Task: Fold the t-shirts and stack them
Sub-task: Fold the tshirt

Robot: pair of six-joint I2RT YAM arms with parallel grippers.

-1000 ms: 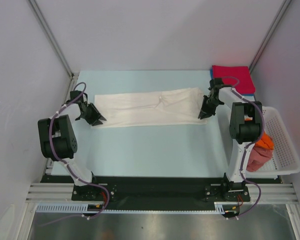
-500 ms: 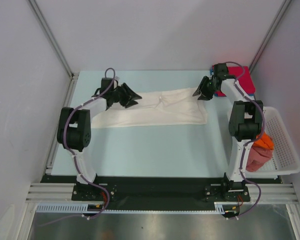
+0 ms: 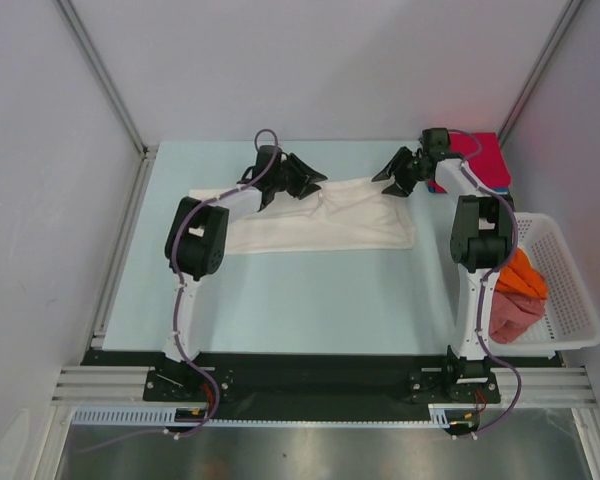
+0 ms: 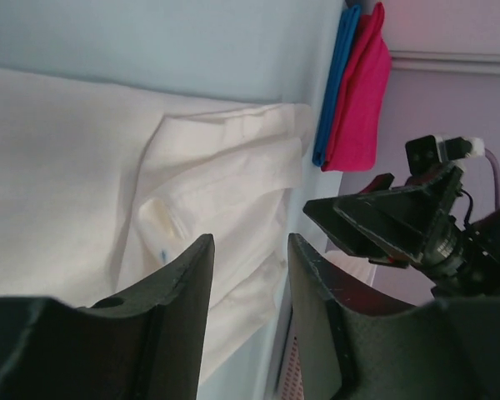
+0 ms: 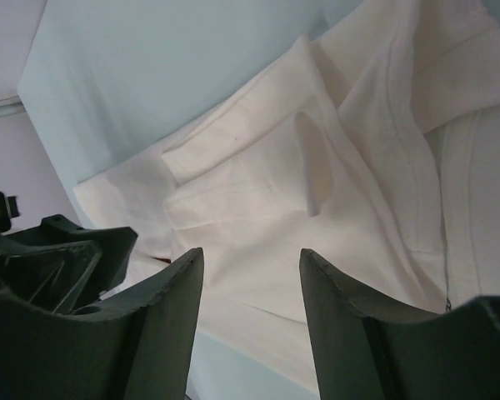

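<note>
Left fingers: about half parted with nothing between them. I hang them just above the far edge of the white t-shirt, near its middle, tips aimed at my other pair.
Right fingers: parted much the same and also empty, over the shirt's far right corner, facing the left pair.
Directly under both: the white t-shirt lies flat as a long band, with loose creased flaps right below my tips. As far as I can tell, neither pair touches it.
Step in hand: I judge this to be the folding of the white tee, between grips. The sides look turned in, and the end-over-end fold is not yet made.
Next move: I think both pairs must drop onto the cloth, pinch every layer at an edge, and carry one end over the other together. The soft layers could slide apart or sag if one side leads.
Just past my right fingers: a folded red t-shirt on a blue t-shirt, a small stack just beside the white one's end.
Well behind my right fingers, by that arm's base: a white lattice basket holding an orange t-shirt and a pinkish-red t-shirt, both crumpled.
Surface: pale blue and smooth, spreading out all round below my fingers.
Room: plain pale walls on three sides beyond the surface, with metal posts rising at the far corners.
</note>
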